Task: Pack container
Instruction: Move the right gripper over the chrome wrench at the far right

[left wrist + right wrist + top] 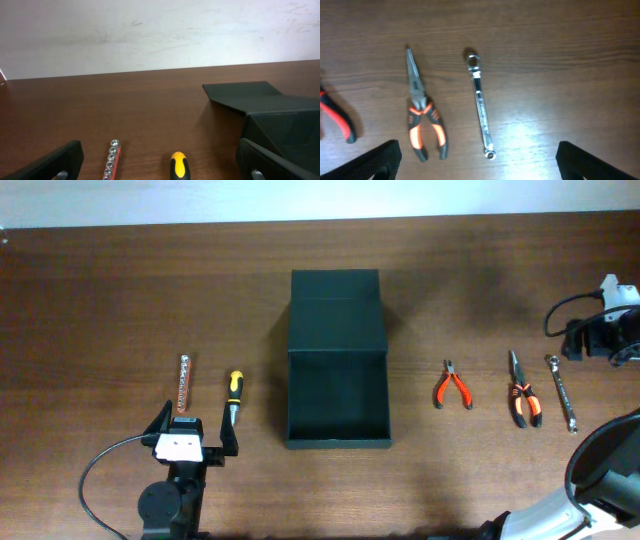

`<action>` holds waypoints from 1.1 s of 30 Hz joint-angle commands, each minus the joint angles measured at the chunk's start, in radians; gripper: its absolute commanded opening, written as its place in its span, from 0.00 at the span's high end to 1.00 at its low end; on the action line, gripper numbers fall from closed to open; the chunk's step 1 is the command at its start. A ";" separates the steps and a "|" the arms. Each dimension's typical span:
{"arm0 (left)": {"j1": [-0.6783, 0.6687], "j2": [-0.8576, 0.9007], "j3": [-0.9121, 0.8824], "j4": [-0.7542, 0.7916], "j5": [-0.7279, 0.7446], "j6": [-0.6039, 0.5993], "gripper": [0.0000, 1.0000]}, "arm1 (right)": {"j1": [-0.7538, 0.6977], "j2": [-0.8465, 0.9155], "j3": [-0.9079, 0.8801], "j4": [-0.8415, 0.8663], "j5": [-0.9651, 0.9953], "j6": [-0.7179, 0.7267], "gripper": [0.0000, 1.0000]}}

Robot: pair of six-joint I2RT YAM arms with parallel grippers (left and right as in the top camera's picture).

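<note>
the black container [337, 442] sits open at mid-table, its lid flap laid back toward the far edge. both claws stand spread wide, holding nothing: the left gripper [196, 430] just short of a screwdriver [233, 395] and socket rail [184, 383], the right gripper [482, 167] above orange pliers [422, 125] and a wrench [480, 102]. red pliers [452, 386] lie between those and the container. any marking on the wrench shaft is too blurred to read.

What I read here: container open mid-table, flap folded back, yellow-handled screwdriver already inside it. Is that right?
Not the screwdriver part. The overhead view shows the yellow-handled screwdriver on the table left of the container, beside the socket rail, not inside it. The container is open mid-table with its flap folded back.
</note>
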 commanded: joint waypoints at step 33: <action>0.002 -0.010 -0.008 0.000 -0.007 0.016 0.01 | -0.053 0.120 -0.047 0.058 -0.016 -0.113 0.01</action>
